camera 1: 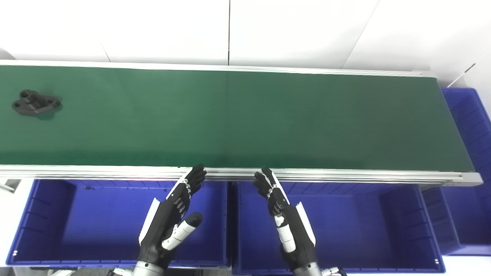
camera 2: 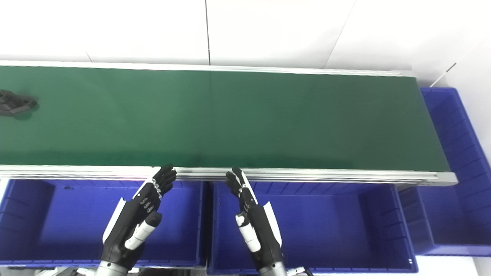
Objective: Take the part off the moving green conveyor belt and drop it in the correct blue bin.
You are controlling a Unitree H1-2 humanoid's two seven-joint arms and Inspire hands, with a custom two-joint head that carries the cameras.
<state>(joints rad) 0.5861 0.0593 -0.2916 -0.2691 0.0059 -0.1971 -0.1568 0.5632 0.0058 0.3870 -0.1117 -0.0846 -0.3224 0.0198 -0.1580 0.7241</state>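
A black part point(camera 1: 35, 104) with round holes lies on the green conveyor belt point(camera 1: 245, 119) at its far left; in the right eye view the part point(camera 2: 14, 104) is cut by the picture's left edge. My left hand point(camera 1: 172, 214) hovers open over the left blue bin point(camera 1: 42, 214), fingertips near the belt's front rail. Over the middle blue bin point(camera 1: 364, 218) my right hand point(camera 1: 282, 214) is open too, fingers stretched toward the rail. Neither hand holds anything, and both are far from the part.
A third blue bin point(camera 1: 470, 126) stands past the belt's right end. An aluminium rail point(camera 1: 345, 175) runs along the belt's front edge, above the bins. White wall panels rise behind the belt.
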